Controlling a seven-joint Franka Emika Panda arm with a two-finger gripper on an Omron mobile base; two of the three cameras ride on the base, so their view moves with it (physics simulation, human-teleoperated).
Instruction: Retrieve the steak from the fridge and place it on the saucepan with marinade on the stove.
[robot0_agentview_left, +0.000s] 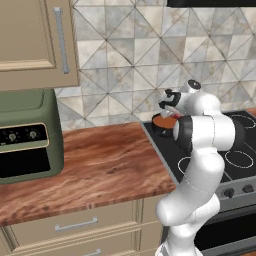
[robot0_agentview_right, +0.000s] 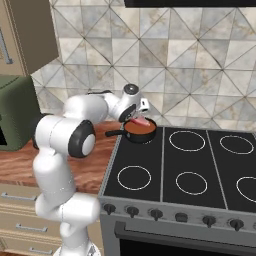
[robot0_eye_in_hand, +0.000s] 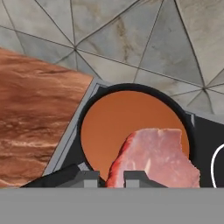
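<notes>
My gripper is shut on the steak, a pink-red marbled slab that hangs just above the saucepan. The pan is a small dark pot filled with reddish-brown marinade, standing on the back left burner of the black stove. From the right base view the steak sits over the pan's far rim, and the pan's black handle points left toward the counter. In the left base view the gripper hovers over the saucepan, partly hidden by my arm. The fridge is out of view.
A wooden counter runs left of the stove, with a green toaster oven at its far left. A tiled wall rises close behind the pan. Upper cabinets hang above the counter. Dark knobs line the stove front.
</notes>
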